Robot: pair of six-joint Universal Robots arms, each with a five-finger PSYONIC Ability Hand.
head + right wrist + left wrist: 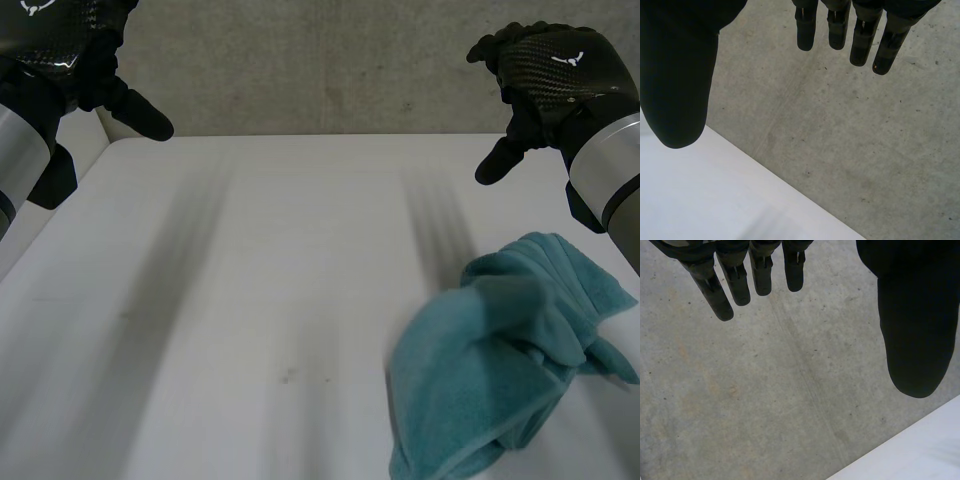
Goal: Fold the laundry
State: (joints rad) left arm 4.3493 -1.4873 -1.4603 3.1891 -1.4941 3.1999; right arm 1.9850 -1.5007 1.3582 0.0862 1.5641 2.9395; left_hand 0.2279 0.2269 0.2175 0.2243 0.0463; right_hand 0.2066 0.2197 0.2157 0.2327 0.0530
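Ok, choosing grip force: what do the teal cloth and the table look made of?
The teal cloth looks like terry: fuzzy nap, stitched hem, limp folds. The table looks like smooth matte white laminate or painted board; I can't tell which.

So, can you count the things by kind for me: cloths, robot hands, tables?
teal cloth: 1, crumpled
robot hands: 2, the left hand and the right hand, both raised, off the cloth
white table: 1
Total: 4
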